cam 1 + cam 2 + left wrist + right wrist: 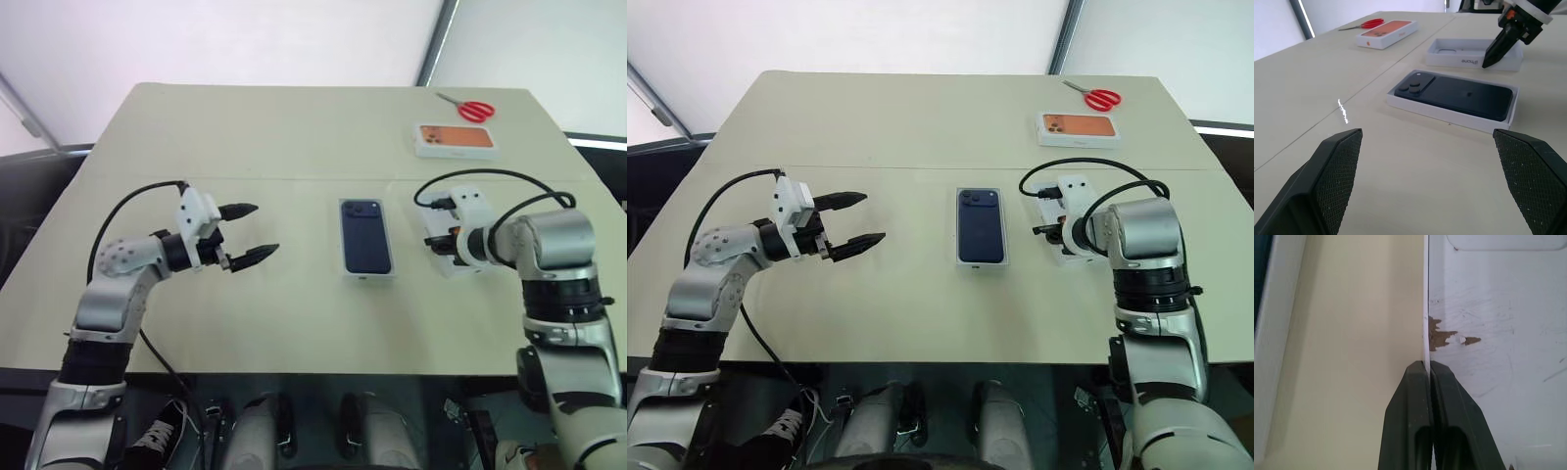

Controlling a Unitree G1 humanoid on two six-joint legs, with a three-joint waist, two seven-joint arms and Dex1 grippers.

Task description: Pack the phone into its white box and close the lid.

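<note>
Phone [365, 236] sits in its white box [366, 275]. My right hand [1429, 369] pinches the lid [1475, 53] wall; left hand [257, 233] wide. Next: lift it over and lower squarely.

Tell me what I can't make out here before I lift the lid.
- The lid: its top faces down, so its picture is hidden.
- Head views: the right pincer and wrist cover most of the lid.
- Right wrist view: the lid's far end is cut off.
- The white box: the phone hides its floor.
</note>
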